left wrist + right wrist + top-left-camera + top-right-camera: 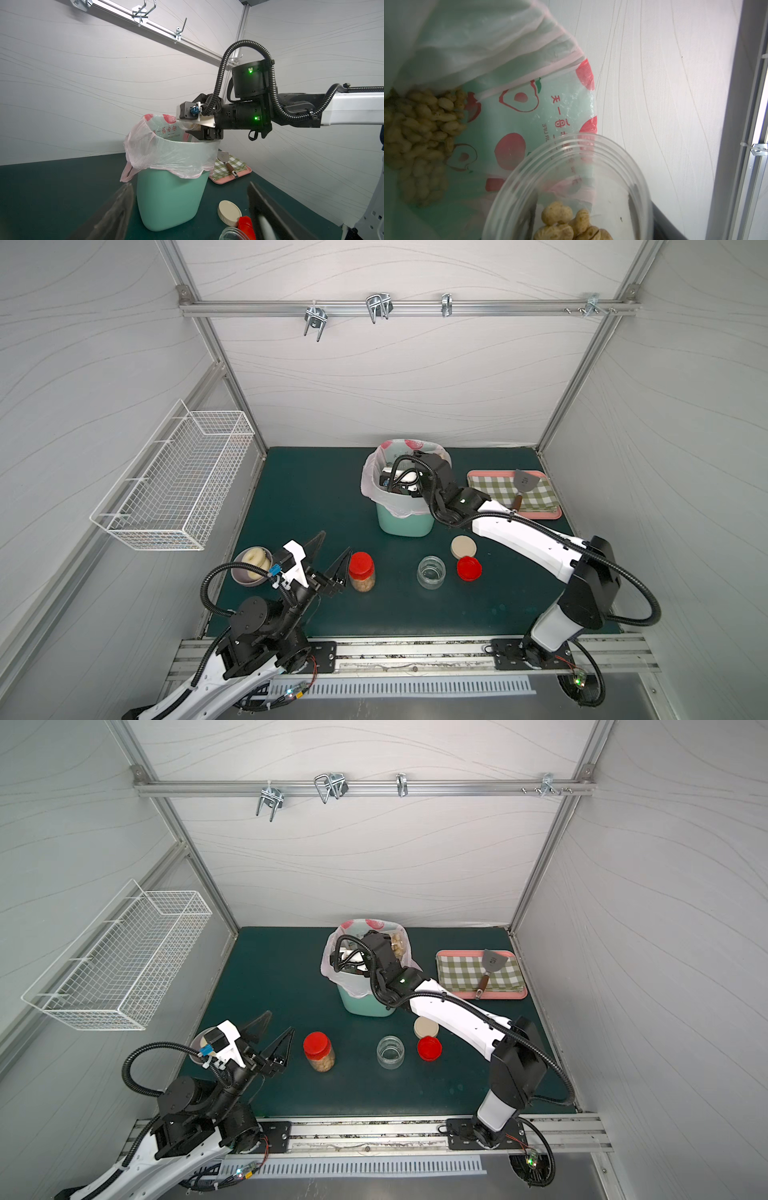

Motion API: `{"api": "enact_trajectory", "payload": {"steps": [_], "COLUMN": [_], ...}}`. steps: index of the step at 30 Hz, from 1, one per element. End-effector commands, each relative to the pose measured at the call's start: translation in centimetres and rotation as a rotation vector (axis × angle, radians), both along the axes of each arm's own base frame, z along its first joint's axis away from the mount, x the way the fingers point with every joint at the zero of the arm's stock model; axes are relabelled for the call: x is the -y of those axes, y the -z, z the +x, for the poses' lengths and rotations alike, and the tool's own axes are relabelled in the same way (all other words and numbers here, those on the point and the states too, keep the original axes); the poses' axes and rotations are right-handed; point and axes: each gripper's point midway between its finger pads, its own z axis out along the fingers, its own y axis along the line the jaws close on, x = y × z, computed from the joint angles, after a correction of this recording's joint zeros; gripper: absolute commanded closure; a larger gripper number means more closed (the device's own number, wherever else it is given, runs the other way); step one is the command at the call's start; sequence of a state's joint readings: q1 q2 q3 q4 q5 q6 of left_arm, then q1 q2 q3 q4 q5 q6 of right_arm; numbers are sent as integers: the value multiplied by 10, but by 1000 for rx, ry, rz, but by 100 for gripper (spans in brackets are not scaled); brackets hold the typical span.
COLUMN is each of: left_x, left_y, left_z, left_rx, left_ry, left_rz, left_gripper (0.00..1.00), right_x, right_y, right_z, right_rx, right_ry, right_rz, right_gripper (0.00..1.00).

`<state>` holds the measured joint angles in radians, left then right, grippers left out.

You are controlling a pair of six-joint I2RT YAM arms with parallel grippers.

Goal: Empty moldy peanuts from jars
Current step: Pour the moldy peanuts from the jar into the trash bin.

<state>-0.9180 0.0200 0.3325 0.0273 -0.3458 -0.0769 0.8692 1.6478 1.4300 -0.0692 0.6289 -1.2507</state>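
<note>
My right gripper (400, 484) is shut on a clear, lidless jar (571, 182) and holds it tilted over the mint-green bin (401, 522). A few moldy peanuts (566, 224) still lie inside the jar, and a heap of peanuts (421, 135) rests in the bin's pink printed bag. On the mat stand a red-lidded jar (361, 572) full of peanuts and an empty open jar (431, 571). Just left of the red-lidded jar, my left gripper (335, 542) is open and holds nothing.
A beige lid (463, 546) and a red lid (468, 568) lie right of the empty jar. A bowl of donuts (251, 566) sits behind the left arm. At the back right is a pink tray (552, 512) with a checked cloth and spatula. A wire basket (174, 485) hangs on the left wall.
</note>
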Motion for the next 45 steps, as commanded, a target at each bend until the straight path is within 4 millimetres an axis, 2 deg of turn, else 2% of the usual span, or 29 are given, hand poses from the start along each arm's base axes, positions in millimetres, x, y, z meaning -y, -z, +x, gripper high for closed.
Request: {"api": "enact_trajectory", "payload": {"steps": [1,28,45], "left_x": [-9,-7,-8], "left_y": [-7,-5,-5], "left_z": [0,1,1], "left_rx": [22,16,14], "left_ry": [-37,-36,-39], "left_rz": [-16,-6,-3], "left_gripper": [13,13,13], "right_x": [4,8,8], "right_y": [-21,-42,-56], "right_z": [13,37,32], "right_rx": [111,309,337], "right_ry": [24,36,24], "right_rz": [-103,-405,-382], "right_gripper": [100,100,100]}}
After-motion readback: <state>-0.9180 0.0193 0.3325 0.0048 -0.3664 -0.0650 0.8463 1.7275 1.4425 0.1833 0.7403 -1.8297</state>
